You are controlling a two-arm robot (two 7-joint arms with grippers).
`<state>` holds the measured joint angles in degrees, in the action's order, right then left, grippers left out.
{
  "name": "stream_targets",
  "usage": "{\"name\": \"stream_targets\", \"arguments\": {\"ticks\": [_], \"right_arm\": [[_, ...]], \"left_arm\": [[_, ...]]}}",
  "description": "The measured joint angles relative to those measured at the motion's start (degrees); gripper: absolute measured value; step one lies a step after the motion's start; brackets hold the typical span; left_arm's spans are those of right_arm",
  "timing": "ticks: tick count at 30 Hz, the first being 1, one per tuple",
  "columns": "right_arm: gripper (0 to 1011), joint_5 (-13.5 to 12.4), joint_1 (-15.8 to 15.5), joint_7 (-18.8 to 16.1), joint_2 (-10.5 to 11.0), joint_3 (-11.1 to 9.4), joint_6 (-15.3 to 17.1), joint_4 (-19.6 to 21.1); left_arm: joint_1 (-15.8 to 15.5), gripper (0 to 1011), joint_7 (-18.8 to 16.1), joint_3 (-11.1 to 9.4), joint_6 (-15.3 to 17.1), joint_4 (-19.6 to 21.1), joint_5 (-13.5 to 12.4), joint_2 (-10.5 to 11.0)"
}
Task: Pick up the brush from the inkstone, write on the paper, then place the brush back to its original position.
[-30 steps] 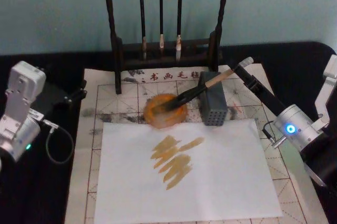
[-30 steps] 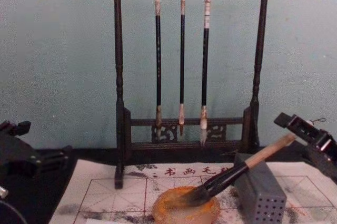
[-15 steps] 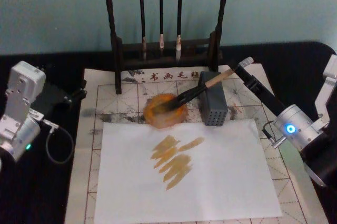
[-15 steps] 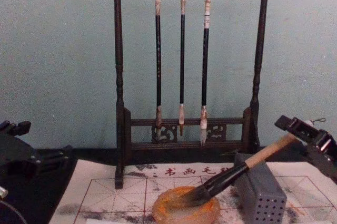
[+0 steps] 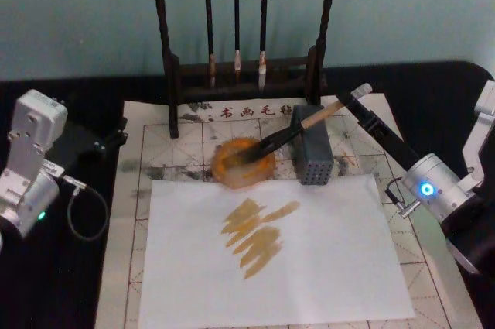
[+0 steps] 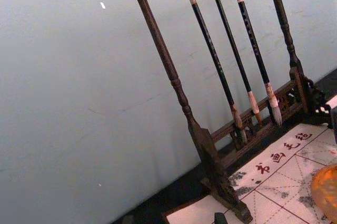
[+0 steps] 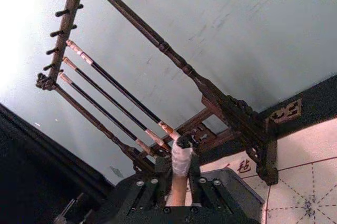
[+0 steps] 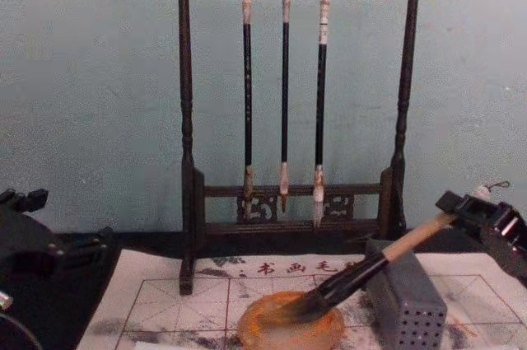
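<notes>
Brush point(image 5: 282, 137): its bristles sit in the inkstone point(image 5: 224, 173). The handle slants up toward 2 o'clock across the grey perforated block point(image 5: 313, 157), which props the end clear of the table for gripping.
Right gripper point(image 5: 348, 101): at 2 o'clock of the block, clamped on the handle's top. The white cap point(image 7: 181, 159) and its wire loop poke out between the jaws.
Inkstone: on the red-grid practice paper point(image 5: 162, 147), at 12 o'clock of the plain white sheet point(image 5: 325, 259). The block is just beside it at 3 o'clock.
Writing: amber strokes point(image 5: 255, 232) mark the white sheet's middle, so this part looks done.
Step, judged: the brush looks seated in its resting place. What remains is lifting it out of the inkstone.
Left gripper point(image 5: 108, 142): parked at 9 o'clock, off the paper's edge.
</notes>
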<state>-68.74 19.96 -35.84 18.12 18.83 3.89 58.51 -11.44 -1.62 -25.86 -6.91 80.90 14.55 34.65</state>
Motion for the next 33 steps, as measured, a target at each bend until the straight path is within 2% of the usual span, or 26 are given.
{"name": "stream_targets", "arguments": {"ticks": [3, 4, 6, 27, 33], "right_arm": [[254, 0.0, 0.0, 0.0, 0.0, 0.0, 0.0, 0.0], [191, 0.0, 0.0, 0.0, 0.0, 0.0, 0.0, 0.0], [175, 0.0, 0.0, 0.0, 0.0, 0.0, 0.0, 0.0], [173, -0.1, 0.0, 0.0, 0.0, 0.0, 0.0, 0.0], [173, -2.4, -0.1, -0.7, 0.1, -0.4, 1.2, 0.4]], "left_arm": [[0.0, 1001, 0.0, 0.0, 0.0, 0.0, 0.0, 0.0], [0.0, 1001, 0.0, 0.0, 0.0, 0.0, 0.0, 0.0], [0.0, 1001, 0.0, 0.0, 0.0, 0.0, 0.0, 0.0], [0.0, 1001, 0.0, 0.0, 0.0, 0.0, 0.0, 0.0], [0.0, 1001, 0.0, 0.0, 0.0, 0.0, 0.0, 0.0]]}}
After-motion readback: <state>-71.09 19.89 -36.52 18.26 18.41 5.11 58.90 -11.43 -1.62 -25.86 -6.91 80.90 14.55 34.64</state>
